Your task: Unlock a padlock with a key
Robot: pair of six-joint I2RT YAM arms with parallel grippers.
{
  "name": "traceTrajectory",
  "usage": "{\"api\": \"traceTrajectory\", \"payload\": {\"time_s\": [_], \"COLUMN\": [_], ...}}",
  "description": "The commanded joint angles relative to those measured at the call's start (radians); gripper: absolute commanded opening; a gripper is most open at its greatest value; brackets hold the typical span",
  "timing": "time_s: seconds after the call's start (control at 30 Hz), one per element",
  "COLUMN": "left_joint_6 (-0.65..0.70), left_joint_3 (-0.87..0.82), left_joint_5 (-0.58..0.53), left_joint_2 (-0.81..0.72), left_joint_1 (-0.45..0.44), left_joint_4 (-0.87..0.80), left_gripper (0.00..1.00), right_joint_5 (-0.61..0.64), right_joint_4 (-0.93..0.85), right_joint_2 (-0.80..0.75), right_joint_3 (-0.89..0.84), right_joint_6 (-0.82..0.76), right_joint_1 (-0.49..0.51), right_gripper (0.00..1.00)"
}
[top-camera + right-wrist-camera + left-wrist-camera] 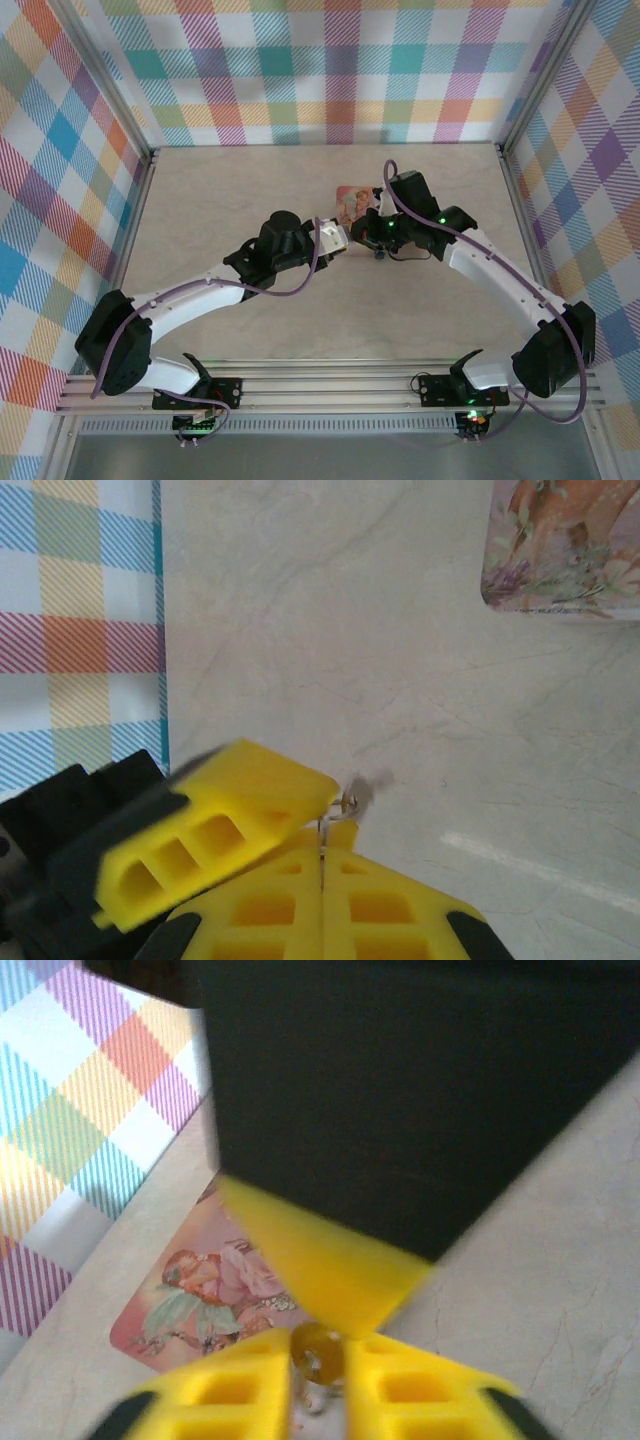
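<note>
You have both arms reaching in from the near rail (330,392) and meeting at mid-table, with the left gripper (350,241) and the right gripper (372,243) almost tip to tip, just in front of the pink floral tin box (352,205). Just below the right gripper you can make out a tiny blue item (380,257), too small to tell how it is held. Purple cables (300,285) loop along both arms, and plaid walls (330,70) close in the pale table (220,190) on three sides.

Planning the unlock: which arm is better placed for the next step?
Left, likely: the left end effector grips a brassy piece beside the right end effector, which pinches a silvery wire.
</note>
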Motion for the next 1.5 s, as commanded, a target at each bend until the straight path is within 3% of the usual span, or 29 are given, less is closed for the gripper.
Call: {"api": "traceTrajectory", "payload": {"time_s": [0.0, 0.2, 0.37, 0.47, 0.57, 0.7, 0.83, 0.93, 1.17, 1.47], "left_joint_6": [0.018, -0.001, -0.099, -0.173, -0.226, -0.273, -0.295, -0.291, -0.238, -0.235], "left_joint_3": [0.03, 0.037, 0.011, 0.004, -0.002, 0.051, 0.154, 0.205, 0.316, 0.354], "left_joint_5": [-0.022, -0.037, 0.043, 0.128, 0.238, 0.491, 0.728, 0.835, 0.952, 0.981], "left_joint_2": [0.011, 0.005, -0.02, -0.048, -0.087, -0.111, -0.09, -0.076, -0.014, 0.004], "left_joint_1": [-0.013, -0.013, 0.016, 0.056, 0.1, 0.182, 0.24, 0.255, 0.257, 0.257], "left_joint_4": [0.032, -0.045, -0.075, -0.113, -0.15, -0.253, -0.398, -0.46, -0.635, -0.682], "left_gripper": [0.0, 0.0, 0.0, 0.0, 0.0, 0.0, 0.0, 0.0, 0.0, 0.0], "right_joint_5": [-0.038, -0.045, -0.045, -0.064, -0.149, -0.293, -0.52, -0.638, -0.692, -0.699], "right_joint_4": [-0.006, 0.026, 0.067, 0.126, 0.231, 0.369, 0.415, 0.41, 0.439, 0.345], "right_joint_2": [-0.025, -0.027, -0.055, -0.115, -0.189, -0.242, -0.217, -0.183, -0.132, -0.075], "right_joint_3": [-0.016, -0.03, -0.033, -0.059, -0.122, -0.17, -0.138, -0.104, -0.098, -0.057], "right_joint_6": [0.02, 0.038, 0.014, -0.021, -0.058, -0.21, -0.378, -0.458, -0.499, -0.599], "right_joint_1": [0.008, 0.005, -0.011, -0.049, -0.116, -0.158, -0.158, -0.158, -0.149, -0.07], "right_gripper": [0.0, 0.07, 0.46, 0.54, 0.54, 0.51, 0.49, 0.52, 0.6, 0.46]}}
